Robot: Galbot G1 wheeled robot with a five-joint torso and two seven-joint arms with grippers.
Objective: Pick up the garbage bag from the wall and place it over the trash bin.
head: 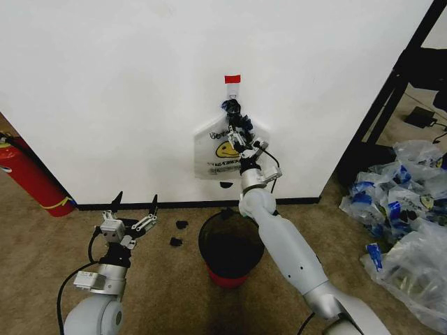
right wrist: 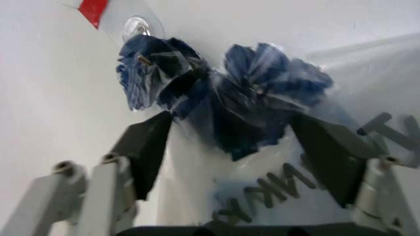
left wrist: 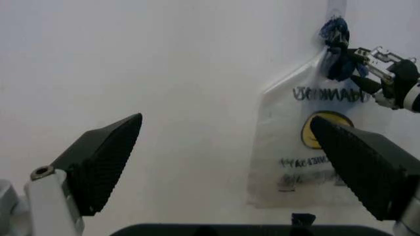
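Right arm is reaching up and forward, right gripper (head: 241, 136) standing with fingers apart; left gripper (head: 135, 209) is waiting low, fingers spread wide

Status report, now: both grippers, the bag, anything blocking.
Right gripper open, jaws astride the garbage bag's bunched blue handles at the wall hook. Left gripper open, parked low left. Trash bin below the bag, nothing blocking.
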